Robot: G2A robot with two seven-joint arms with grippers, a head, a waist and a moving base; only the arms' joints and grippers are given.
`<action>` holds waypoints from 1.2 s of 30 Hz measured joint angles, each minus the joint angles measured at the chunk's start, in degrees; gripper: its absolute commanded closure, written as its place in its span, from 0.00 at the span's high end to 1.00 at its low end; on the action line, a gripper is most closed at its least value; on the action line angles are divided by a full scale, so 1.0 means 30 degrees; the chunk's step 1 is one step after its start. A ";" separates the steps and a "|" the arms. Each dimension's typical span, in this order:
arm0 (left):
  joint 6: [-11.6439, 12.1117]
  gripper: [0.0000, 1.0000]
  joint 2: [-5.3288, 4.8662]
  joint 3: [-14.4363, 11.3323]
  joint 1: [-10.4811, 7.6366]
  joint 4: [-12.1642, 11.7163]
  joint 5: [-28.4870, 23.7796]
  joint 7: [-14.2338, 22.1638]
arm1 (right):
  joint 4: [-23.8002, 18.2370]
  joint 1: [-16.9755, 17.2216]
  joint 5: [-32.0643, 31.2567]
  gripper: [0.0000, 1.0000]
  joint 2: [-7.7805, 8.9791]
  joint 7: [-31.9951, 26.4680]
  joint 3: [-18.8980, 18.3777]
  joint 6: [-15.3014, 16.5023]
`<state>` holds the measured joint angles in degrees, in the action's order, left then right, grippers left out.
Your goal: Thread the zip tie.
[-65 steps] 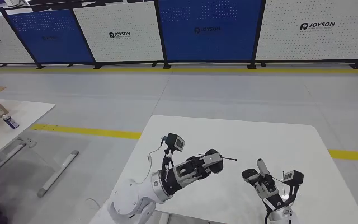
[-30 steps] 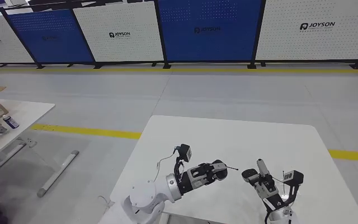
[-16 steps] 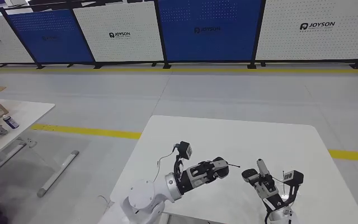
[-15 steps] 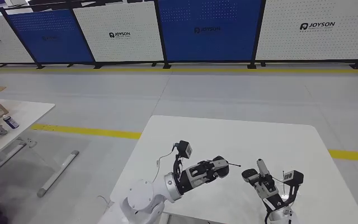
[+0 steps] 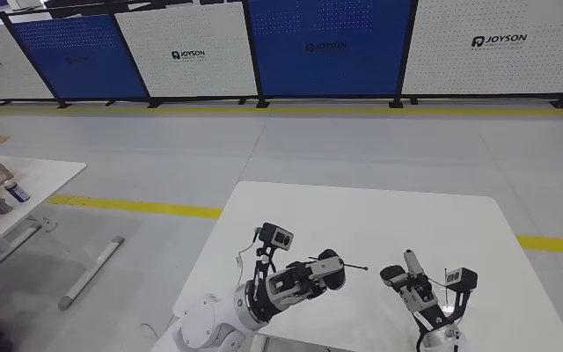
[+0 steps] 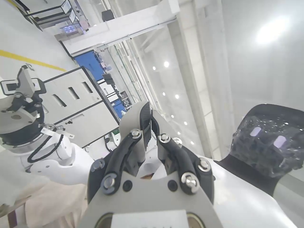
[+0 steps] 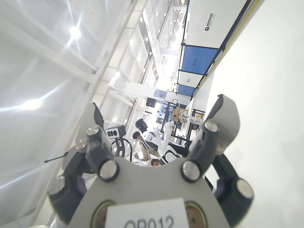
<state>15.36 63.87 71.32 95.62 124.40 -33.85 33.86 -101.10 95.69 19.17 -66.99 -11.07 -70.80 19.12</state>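
The zip tie [image 5: 354,265] is a thin black strip sticking out level from my left gripper [image 5: 332,267], above the near middle of the white table [image 5: 369,211]. In the left wrist view the left gripper [image 6: 150,113] is shut on the black strip [image 6: 154,122]. My right gripper [image 5: 401,267] stands a short way to the right of the tie's free end, pointing upward. In the right wrist view the right gripper [image 7: 158,110] is open with nothing between its fingers, and the zip tie [image 7: 55,159] shows off to one side.
The table top around both arms is bare white. A second table with a small bottle [image 5: 16,190] stands far left across the floor. Blue and white panels [image 5: 330,48] line the back of the room.
My left gripper moved right toward the right gripper, then drew back to the left, carrying the zip tie with it. The right arm has not moved.
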 measured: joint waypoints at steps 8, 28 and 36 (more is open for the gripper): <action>0.0179 0.00 0.0038 -0.0072 -0.0108 0.0096 -0.0125 -0.0333 | 0.0000 0.0000 0.0000 1.00 0.0000 0.0000 0.0000 0.0000; -0.2922 0.00 -0.0019 -0.1227 -0.0956 0.0029 0.3247 -0.0624 | 0.0000 0.0000 0.0000 1.00 0.0000 0.0000 0.0000 0.0000; -0.2198 0.00 -0.0030 -0.1073 -0.1176 -0.0093 0.1395 0.0155 | 0.0000 0.0000 0.0000 1.00 0.0000 0.0000 0.0000 0.0000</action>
<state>8.76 63.78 68.10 92.09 124.12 -29.67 34.33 -101.10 95.69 19.17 -66.99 -11.07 -70.80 19.12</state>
